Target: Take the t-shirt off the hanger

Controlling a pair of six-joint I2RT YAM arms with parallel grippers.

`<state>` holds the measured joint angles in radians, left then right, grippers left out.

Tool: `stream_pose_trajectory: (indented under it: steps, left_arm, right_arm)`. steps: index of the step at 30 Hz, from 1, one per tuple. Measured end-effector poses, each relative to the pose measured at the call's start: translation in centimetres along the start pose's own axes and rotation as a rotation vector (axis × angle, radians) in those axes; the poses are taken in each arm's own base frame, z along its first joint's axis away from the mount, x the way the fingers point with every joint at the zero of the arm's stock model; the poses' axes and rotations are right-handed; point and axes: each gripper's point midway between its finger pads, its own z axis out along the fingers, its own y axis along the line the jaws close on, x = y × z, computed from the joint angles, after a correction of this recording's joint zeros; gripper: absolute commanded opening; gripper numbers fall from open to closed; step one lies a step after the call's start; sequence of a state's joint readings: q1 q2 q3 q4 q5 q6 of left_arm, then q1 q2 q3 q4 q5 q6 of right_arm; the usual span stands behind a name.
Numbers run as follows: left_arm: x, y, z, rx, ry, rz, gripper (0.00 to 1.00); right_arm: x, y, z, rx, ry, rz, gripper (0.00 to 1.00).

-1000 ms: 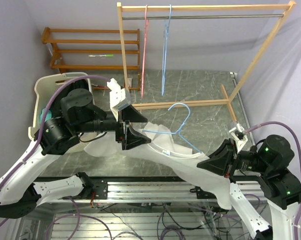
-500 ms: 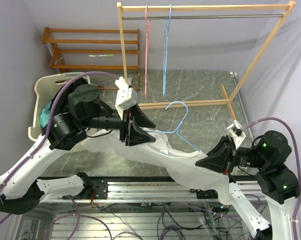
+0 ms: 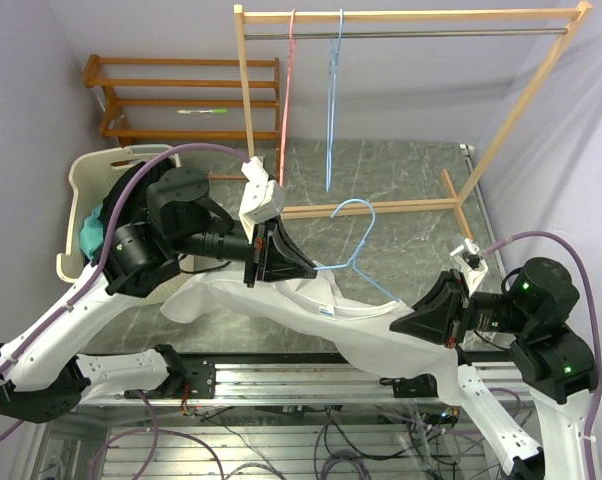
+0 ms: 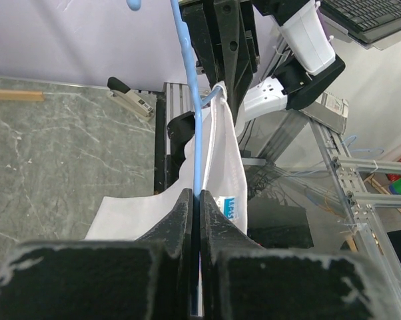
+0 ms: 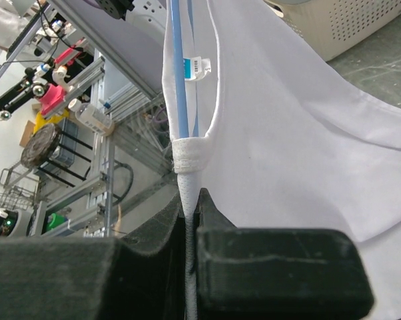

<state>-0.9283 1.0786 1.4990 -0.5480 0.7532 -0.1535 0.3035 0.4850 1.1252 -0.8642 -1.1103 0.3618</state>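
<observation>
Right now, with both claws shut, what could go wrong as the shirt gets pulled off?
1. The right claw pinches the t-shirt just where it bunches around the end of the hanger. It may be trapping the wire too, so pulling could drag the hanger along.
2. The left claw holds only thin wire, which could slip or twist.
3. The fabric hangs slack between the two claws but might overstretch if pulled hard.
</observation>
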Motion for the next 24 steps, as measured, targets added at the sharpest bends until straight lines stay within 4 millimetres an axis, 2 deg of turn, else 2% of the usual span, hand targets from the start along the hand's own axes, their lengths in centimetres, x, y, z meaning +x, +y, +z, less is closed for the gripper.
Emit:
stream_pose_trajectory:
  steps: [5,6,9,10,12,15,20,22,24]
  left_arm:
    - [0.0,-0.7,-0.5,0.003,-0.009,0.009,0.07]
    - [0.1,-0.9,-0.7,0.001,-0.011,0.011,0.07]
    - [0.0,-1.0,-1.0,-0.014,-0.017,0.013,0.07]
    - [0.1,-1.0,-1.2,-0.023,-0.015,0.01,0.07]
    - [0.2,-0.9,-1.7,-0.053,-0.014,0.01,0.07]
    - [-0.3,-0.9,-2.7,-0.104,-0.017,0.019,0.07]
    - [-2.2,-1.7,-5.2,-0.181,-0.053,0.065,0.07]
    - [-2.8,-2.3,-6.3,-0.205,-0.071,0.082,0.07]
    - [-3.1,-2.8,-7.3,-0.222,-0.083,0.092,0.07]
  right_arm:
    - [-0.1,-0.2,0.1,-0.001,-0.001,-0.008,0.02]
    - [-0.1,-0.2,0.1,-0.003,-0.001,-0.012,0.09]
    - [-0.2,-0.5,0.2,-0.002,-0.004,-0.022,0.42]
    - [-0.3,-0.6,0.2,0.007,-0.008,-0.027,0.49]
    - [-0.5,-0.9,0.2,0.025,-0.018,-0.037,0.55]
    - [-0.6,-1.1,0.1,0.048,-0.032,-0.056,0.56]
    - [-0.4,-1.2,-0.2,0.079,-0.047,-0.071,0.57]
    - [-0.2,-1.1,-0.3,0.085,-0.053,-0.08,0.53]
    - [0.0,-1.1,-0.4,0.088,-0.057,-0.087,0.43]
